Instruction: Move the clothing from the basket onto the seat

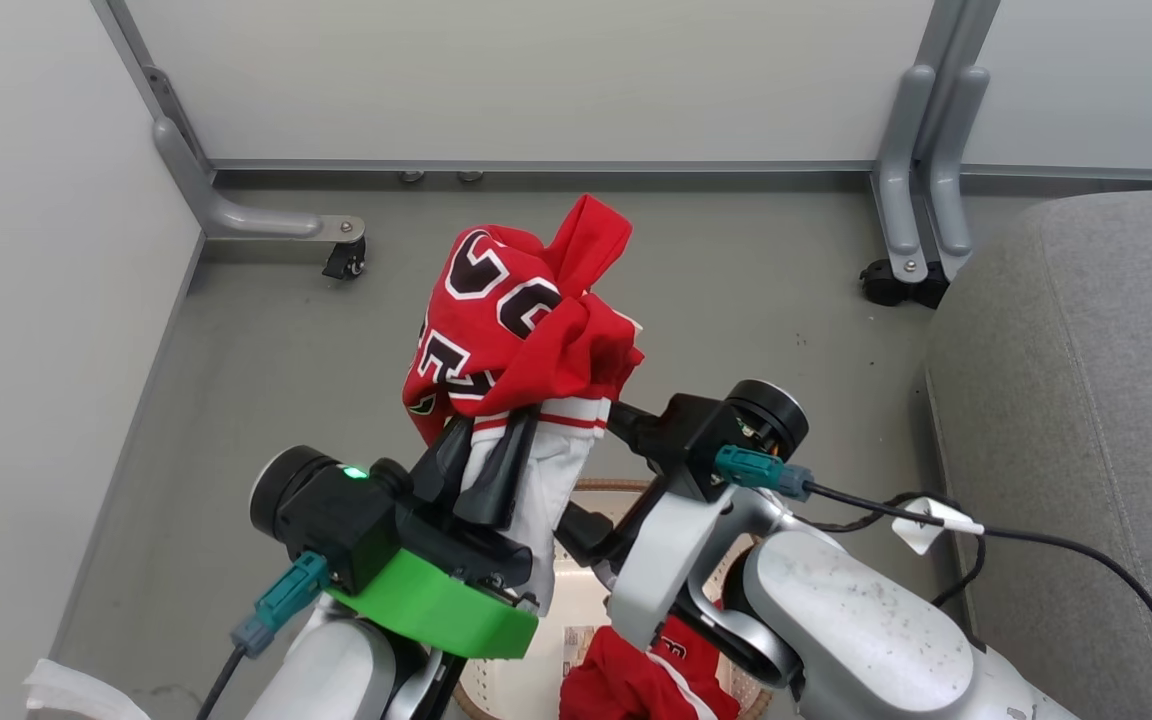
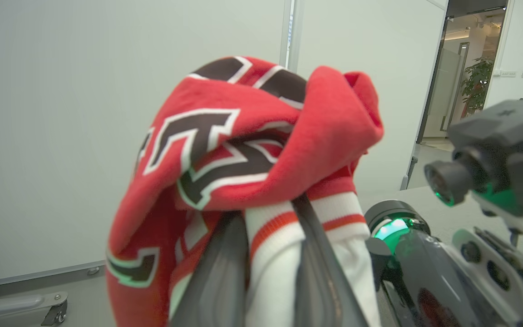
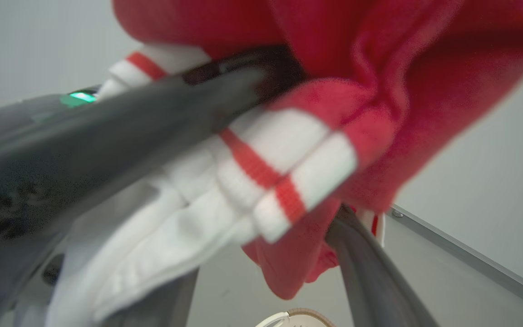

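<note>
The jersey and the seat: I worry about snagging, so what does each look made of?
The jersey looks like soft matte knit fabric, perhaps synthetic: it bunches and drapes limply, with ribbed striped trim. The seat looks like grey woven upholstery, matte, finely flecked, with a stitched seam.

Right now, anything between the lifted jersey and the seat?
Nothing visible but parts of the robot itself. The jersey, gripped in the left end effector, is up clear of the basket. Toward the seat there is bare floor, plus the robot's own right arm and cable.
</note>
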You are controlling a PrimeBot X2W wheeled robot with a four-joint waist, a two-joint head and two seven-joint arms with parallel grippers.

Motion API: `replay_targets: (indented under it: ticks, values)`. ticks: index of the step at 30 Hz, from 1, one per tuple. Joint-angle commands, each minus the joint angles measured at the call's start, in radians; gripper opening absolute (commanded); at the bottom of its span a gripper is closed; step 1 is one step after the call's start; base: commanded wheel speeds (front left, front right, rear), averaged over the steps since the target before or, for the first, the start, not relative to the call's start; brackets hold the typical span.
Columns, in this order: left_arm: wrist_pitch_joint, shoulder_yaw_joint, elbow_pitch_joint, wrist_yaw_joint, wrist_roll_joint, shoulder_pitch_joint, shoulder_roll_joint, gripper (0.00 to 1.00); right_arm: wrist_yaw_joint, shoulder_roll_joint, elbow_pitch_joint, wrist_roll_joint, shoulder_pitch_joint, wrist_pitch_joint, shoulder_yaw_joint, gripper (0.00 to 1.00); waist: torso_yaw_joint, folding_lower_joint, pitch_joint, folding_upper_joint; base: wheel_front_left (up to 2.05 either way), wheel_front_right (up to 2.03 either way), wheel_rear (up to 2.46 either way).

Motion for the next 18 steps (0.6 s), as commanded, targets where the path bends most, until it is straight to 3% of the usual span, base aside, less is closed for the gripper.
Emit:
replay_targets:
  ticks: [1, 5, 6, 7, 8, 9, 16, 17, 18]
  values:
    - [0.001, -0.003, -0.002, -0.006, -0.005, -0.019, -0.005, 0.0, 0.0, 0.006, 0.018, 0.011, -0.022, -0.015, 0.015, 1.0, 0.005, 0.0, 0.002, 0.0, 0.0, 0.0, 0.0]
    - [0.0, -0.011, 0.0, -0.008, -0.01, -0.023, -0.004, 0.0, 0.0, 0.02, 0.064, 0.04, -0.066, -0.048, 0.048, 1.0, 0.011, 0.0, 0.004, 0.0, 0.0, 0.0, 0.0]
    - [0.0, -0.012, 0.0, -0.009, -0.011, -0.023, -0.003, 0.0, 0.0, 0.022, 0.075, 0.047, -0.076, -0.056, 0.056, 0.94, 0.013, 0.0, 0.004, 0.0, 0.0, 0.0, 0.0]
    - [-0.001, -0.013, 0.001, -0.01, -0.012, -0.022, -0.002, 0.0, 0.0, 0.024, 0.084, 0.052, -0.082, -0.061, 0.062, 0.55, 0.013, 0.0, 0.004, 0.0, 0.0, 0.0, 0.0]
    - [-0.001, -0.014, 0.002, -0.01, -0.014, -0.023, -0.002, 0.0, 0.0, 0.027, 0.092, 0.06, -0.089, -0.069, 0.066, 0.38, 0.014, 0.0, 0.004, 0.0, 0.0, 0.0, 0.0]
    - [-0.001, -0.015, 0.002, -0.011, -0.013, -0.022, -0.002, 0.0, 0.0, 0.029, 0.097, 0.063, -0.095, -0.079, 0.067, 0.0, 0.015, 0.0, 0.004, 0.0, 0.0, 0.0, 0.0]
    - [0.001, -0.02, 0.009, -0.003, -0.014, -0.022, 0.001, 0.0, 0.0, 0.031, 0.138, 0.107, -0.109, -0.111, 0.081, 0.0, 0.018, 0.0, -0.001, 0.0, 0.0, 0.0, 0.0]
    - [0.001, -0.017, 0.012, 0.004, -0.012, -0.021, 0.0, 0.22, 0.0, 0.028, 0.14, 0.109, -0.107, -0.115, 0.082, 0.0, 0.019, 0.0, -0.002, 0.0, 0.0, 0.0, 0.0]
    - [0.0, -0.016, 0.014, 0.009, -0.009, -0.021, 0.0, 0.66, 0.0, 0.025, 0.141, 0.116, -0.103, -0.12, 0.081, 0.0, 0.019, 0.0, -0.002, 0.0, 0.0, 0.0, 0.0]
